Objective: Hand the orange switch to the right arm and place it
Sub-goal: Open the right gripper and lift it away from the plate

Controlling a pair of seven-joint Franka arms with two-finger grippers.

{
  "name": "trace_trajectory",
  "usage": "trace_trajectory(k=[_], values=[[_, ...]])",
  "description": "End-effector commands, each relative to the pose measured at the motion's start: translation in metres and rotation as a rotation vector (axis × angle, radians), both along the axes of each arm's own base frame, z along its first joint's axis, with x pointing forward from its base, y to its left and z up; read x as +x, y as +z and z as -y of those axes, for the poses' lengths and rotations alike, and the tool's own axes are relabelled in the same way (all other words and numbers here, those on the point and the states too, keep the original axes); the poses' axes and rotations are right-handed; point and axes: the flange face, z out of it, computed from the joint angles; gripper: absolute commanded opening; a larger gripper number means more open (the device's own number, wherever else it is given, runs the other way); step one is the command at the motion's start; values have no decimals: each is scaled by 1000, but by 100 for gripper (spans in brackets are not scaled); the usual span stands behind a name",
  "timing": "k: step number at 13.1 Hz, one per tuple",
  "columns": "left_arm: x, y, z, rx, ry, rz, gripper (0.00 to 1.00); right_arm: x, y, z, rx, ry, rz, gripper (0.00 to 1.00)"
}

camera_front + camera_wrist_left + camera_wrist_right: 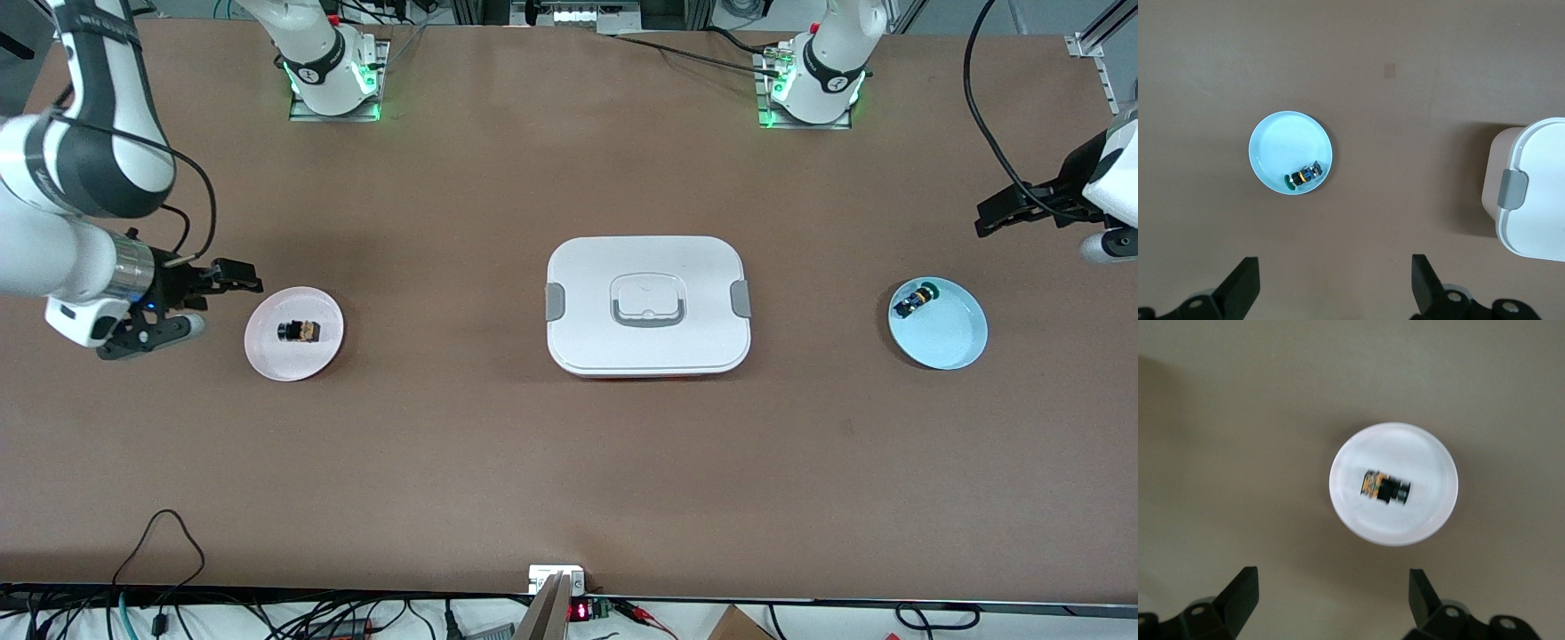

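Observation:
The orange switch point(298, 331) lies on a small pale pink plate point(267, 351) toward the right arm's end of the table. It is black with an orange end and also shows in the right wrist view point(1385, 487). My right gripper point(206, 302) is open and empty, up in the air beside that plate and apart from it point(1331, 583). My left gripper point(1036, 222) is open and empty, raised at the left arm's end of the table point(1335, 267), not over the light blue plate.
A light blue plate point(956, 342) holds a small black-and-blue part with a green cap point(916, 300), also in the left wrist view point(1303, 177). A white lidded box point(647, 307) with grey clips sits mid-table. Cables run along the table's near edge.

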Motion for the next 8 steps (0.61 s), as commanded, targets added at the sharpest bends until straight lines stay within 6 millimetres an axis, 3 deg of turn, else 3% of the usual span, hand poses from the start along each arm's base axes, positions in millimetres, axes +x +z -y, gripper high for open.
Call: trace_trajectory(k=[1,3,5,6,8], values=[[1,2,-1,15,0,-6,100,-10,60,-15,-52,-145,-73,100],[1,2,-1,15,0,-6,100,-15,113,-5,-114,-127,-38,100],[1,1,-1,15,-1,-9,100,-16,155,29,-191,-175,70,100],[1,1,-1,16,-1,-11,100,-14,168,41,-201,-197,106,100],[3,-2,-1,15,-3,-15,100,-16,171,60,-208,-231,108,100]])
